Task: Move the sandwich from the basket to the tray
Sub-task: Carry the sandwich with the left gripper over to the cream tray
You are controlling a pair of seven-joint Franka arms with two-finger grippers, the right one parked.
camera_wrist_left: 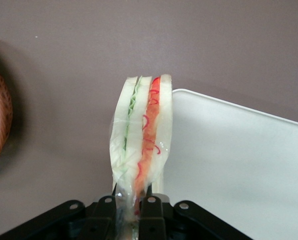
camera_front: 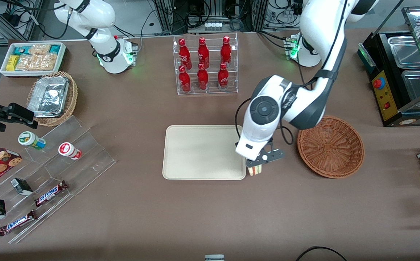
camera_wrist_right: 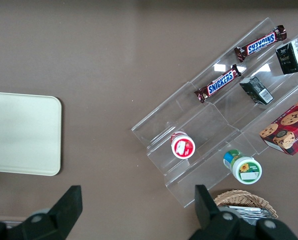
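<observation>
Gripper pinched the sandwich at the tray corner nearest the basket; next, carry inward and release.

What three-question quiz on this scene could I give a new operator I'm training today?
1. True or false: the sandwich lies in the basket.
2. What is the gripper doing? A) hanging open B) shut on the sandwich C) gripping a bottle
3. Fill in: the sandwich is held at the edge of the ____.

Key: 1. False, the basket holds nothing. 2. B. 3. tray.
</observation>
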